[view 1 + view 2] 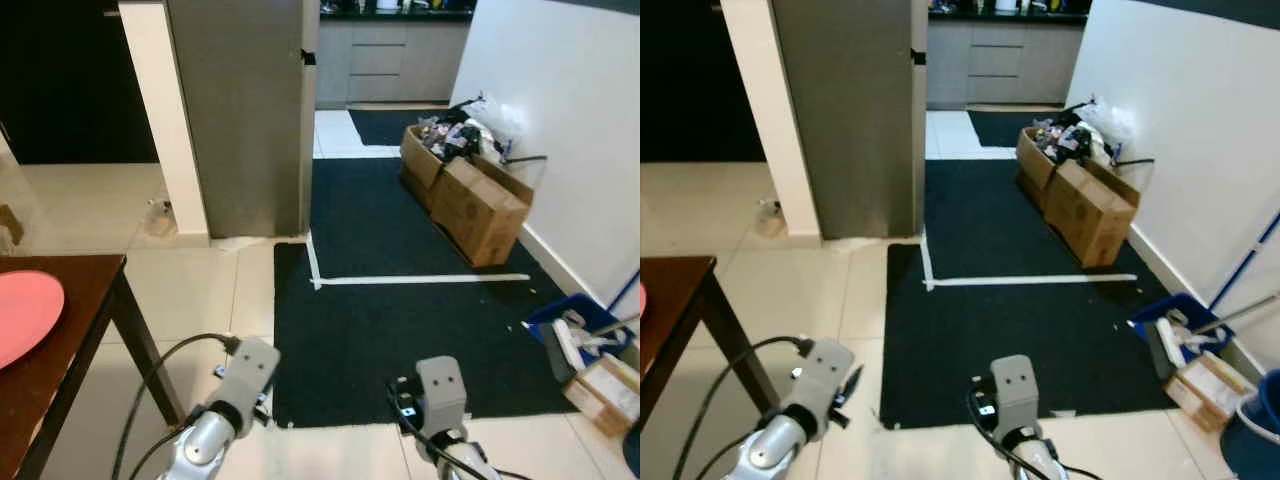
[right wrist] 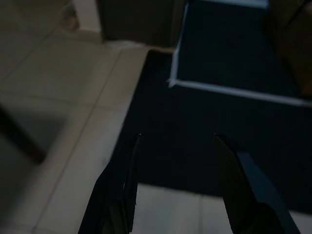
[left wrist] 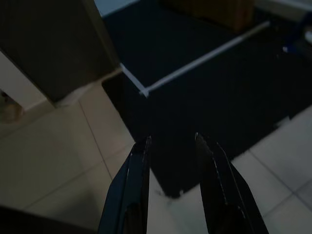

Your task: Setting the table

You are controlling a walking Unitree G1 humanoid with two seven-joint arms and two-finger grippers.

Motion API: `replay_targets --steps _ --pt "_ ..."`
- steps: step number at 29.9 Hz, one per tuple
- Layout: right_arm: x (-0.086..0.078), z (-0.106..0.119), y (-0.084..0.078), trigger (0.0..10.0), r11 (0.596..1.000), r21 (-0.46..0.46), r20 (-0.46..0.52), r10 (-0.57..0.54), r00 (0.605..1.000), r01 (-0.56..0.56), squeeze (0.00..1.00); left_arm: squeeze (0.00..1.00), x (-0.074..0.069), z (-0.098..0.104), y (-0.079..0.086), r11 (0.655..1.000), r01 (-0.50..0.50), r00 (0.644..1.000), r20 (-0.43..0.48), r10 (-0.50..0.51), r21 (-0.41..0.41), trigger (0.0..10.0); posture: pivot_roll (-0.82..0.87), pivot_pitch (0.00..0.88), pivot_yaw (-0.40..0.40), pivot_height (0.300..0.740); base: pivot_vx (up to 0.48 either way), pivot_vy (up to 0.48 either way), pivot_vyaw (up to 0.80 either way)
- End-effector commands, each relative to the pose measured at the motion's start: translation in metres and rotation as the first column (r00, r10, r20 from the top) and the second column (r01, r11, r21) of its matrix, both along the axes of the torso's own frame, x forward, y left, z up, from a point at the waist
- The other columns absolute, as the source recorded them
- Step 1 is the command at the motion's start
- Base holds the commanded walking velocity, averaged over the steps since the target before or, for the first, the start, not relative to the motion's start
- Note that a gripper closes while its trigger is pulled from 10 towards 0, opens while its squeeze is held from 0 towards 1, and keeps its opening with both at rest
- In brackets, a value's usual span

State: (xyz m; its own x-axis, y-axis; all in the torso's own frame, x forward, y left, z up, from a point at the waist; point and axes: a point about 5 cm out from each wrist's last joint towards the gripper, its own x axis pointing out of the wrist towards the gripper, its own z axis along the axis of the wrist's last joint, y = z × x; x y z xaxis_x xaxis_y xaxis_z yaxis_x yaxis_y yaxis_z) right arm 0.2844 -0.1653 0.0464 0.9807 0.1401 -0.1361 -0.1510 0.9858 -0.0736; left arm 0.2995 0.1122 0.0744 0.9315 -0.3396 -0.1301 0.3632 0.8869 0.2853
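A pink plate lies on the dark wooden table at my left, cut off by the picture's edge. Both silver arms hang low in front of me over the floor. My left gripper is open, its black fingers apart with nothing between them, above the tile and the black mat's corner. My right gripper is open too, empty, over the mat's near edge. The wrists show in the left eye view, left wrist and right wrist.
A black mat with white tape lines covers the floor ahead. A grey fridge stands beyond it. Cardboard boxes full of clutter line the right wall. A blue dustpan and cleaning tools lie at the right. Kitchen cabinets stand at the back.
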Motion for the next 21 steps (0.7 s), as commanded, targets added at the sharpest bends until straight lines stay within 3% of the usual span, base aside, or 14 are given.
replay_targets --steps 1,8,13,14,16,21 --pt "0.000 0.000 0.004 10.0 1.000 0.017 0.003 0.001 1.000 -0.001 0.00 0.00 -0.004 -0.007 0.009 1.000 -0.019 1.000 -0.024 0.020 0.025 10.0 0.03 0.030 0.047 0.740 0.480 0.000 0.00" --pt "0.007 0.018 0.001 10.0 0.999 0.044 0.069 0.001 0.998 -0.004 0.00 0.00 -0.002 -0.004 0.011 0.999 -0.034 0.999 -0.022 0.034 0.008 10.0 0.03 0.035 0.049 0.740 0.437 0.000 0.00" --pt "0.012 0.032 0.004 10.0 0.996 0.082 0.121 0.024 0.992 -0.034 0.00 0.00 0.001 0.003 0.014 0.996 -0.073 0.997 -0.033 0.071 -0.052 10.0 0.03 0.038 0.047 0.740 0.050 0.000 0.00" --pt "0.013 0.035 0.004 10.0 0.995 0.093 0.132 0.027 0.991 -0.040 0.00 0.00 0.003 0.007 0.015 0.984 -0.110 0.992 -0.071 0.101 -0.139 10.0 0.03 0.039 0.047 0.740 0.000 0.000 0.00" --pt "0.013 0.037 0.005 10.0 0.994 0.096 0.139 0.031 0.990 -0.045 0.00 0.00 0.005 0.010 0.016 0.962 -0.147 0.985 -0.120 0.122 -0.231 10.0 0.04 0.041 0.046 0.740 0.000 0.000 0.00" --pt "0.012 0.039 0.007 10.0 0.992 0.111 0.141 0.045 0.989 -0.061 0.00 0.00 0.007 0.017 0.012 0.938 -0.150 0.982 -0.156 0.105 -0.313 10.0 0.03 0.046 0.047 0.740 0.000 0.000 0.00"
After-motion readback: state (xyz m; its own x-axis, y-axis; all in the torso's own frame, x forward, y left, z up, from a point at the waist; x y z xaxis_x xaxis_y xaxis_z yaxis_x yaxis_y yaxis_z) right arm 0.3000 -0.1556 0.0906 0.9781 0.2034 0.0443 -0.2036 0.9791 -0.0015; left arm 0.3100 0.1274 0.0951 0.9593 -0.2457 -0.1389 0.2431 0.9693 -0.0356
